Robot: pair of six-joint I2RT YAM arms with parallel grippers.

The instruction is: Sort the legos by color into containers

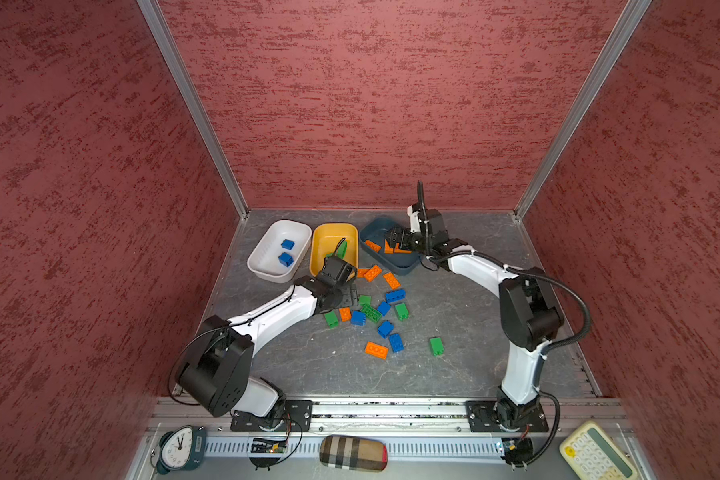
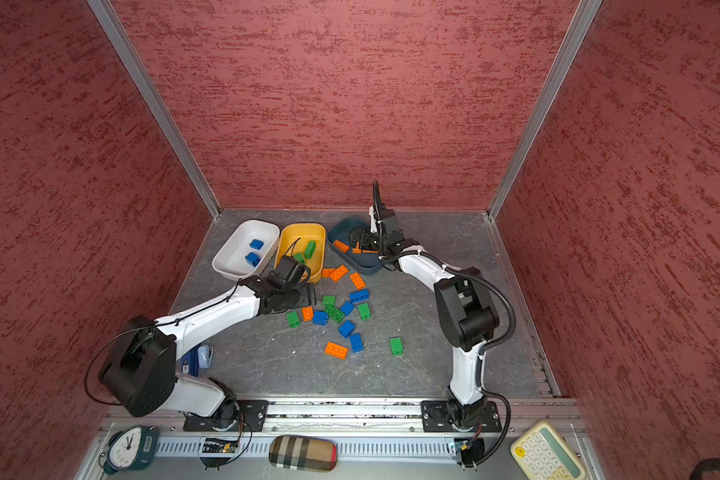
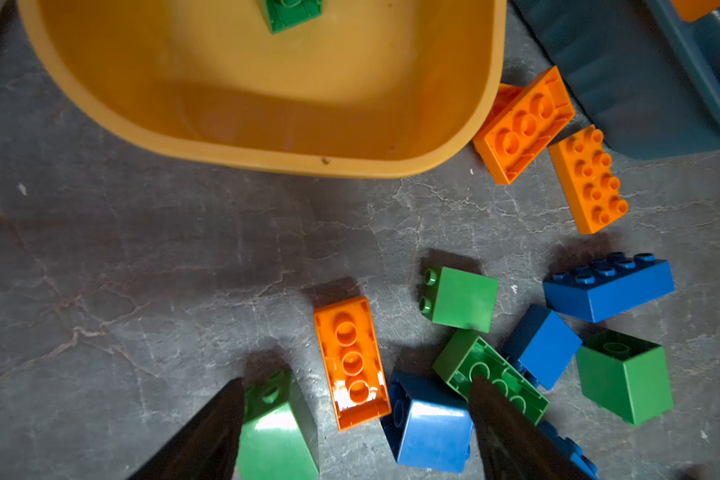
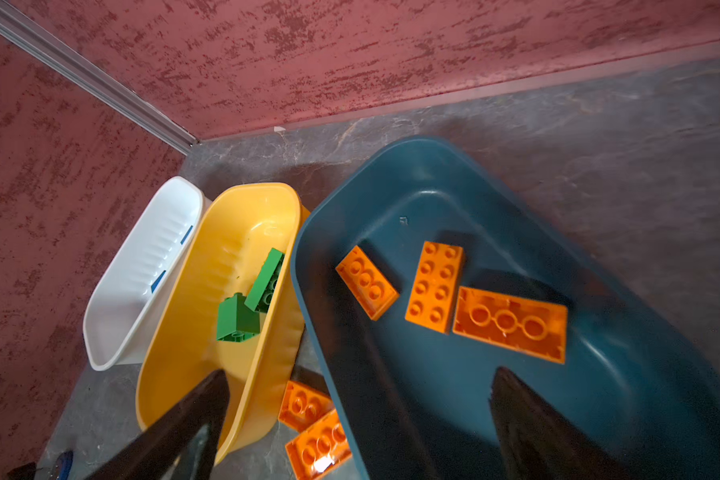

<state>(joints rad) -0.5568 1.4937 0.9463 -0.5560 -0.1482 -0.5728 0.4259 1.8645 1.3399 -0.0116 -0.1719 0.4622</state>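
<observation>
The right gripper (image 4: 360,374) hangs wide open and empty over the teal tub (image 4: 412,187), where three orange bricks (image 4: 434,286) lie. The left gripper (image 3: 356,379), jaws spread and holding nothing, hovers above loose legos (image 1: 381,309) scattered on the table (image 1: 474,353)

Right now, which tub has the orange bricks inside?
The dark teal tub, rightmost of the three. The white tub holds blue bricks and the yellow tub holds green bricks.
</observation>
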